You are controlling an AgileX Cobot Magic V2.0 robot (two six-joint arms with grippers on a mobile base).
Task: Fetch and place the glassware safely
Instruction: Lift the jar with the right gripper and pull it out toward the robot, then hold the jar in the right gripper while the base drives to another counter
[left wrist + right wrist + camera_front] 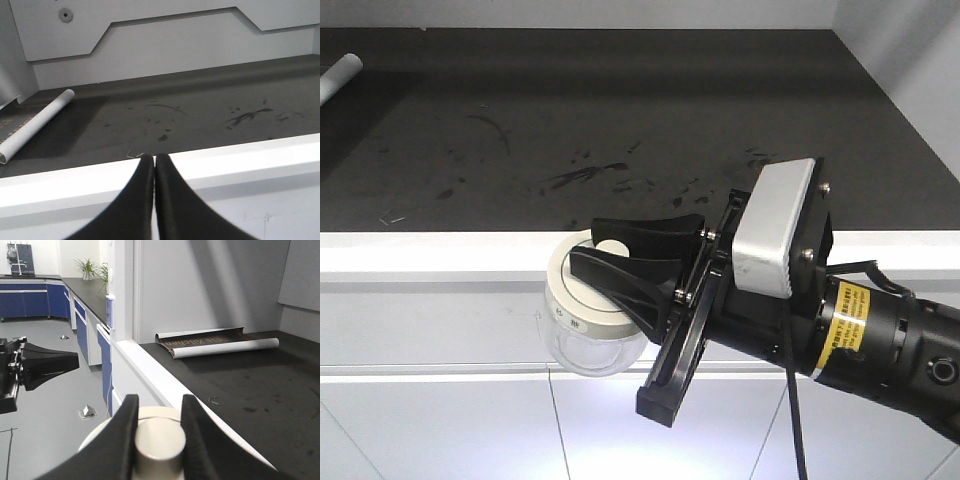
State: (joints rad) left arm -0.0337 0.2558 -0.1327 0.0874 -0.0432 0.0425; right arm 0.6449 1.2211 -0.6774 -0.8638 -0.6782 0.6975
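The glassware (582, 340) is a squat clear jar with a cream-white lid. It hangs in the air just in front of the bench's white front edge (440, 250). My right gripper (588, 246) comes in from the right and is shut on the lid's round knob (160, 442), one black finger on each side. The right wrist view shows the lid rim (99, 434) below the fingers. My left gripper (153, 159) is shut with nothing in it and points at the bench edge. It also shows at the left of the right wrist view as the left gripper (50, 367).
The dark, scuffed bench top (620, 120) lies behind the white edge. A white rolled sheet (37, 125) lies at its far left, also seen as the rolled sheet (220, 342). White back panels (175, 45) close the bench. Blue cabinets (30, 302) and grey floor lie beyond.
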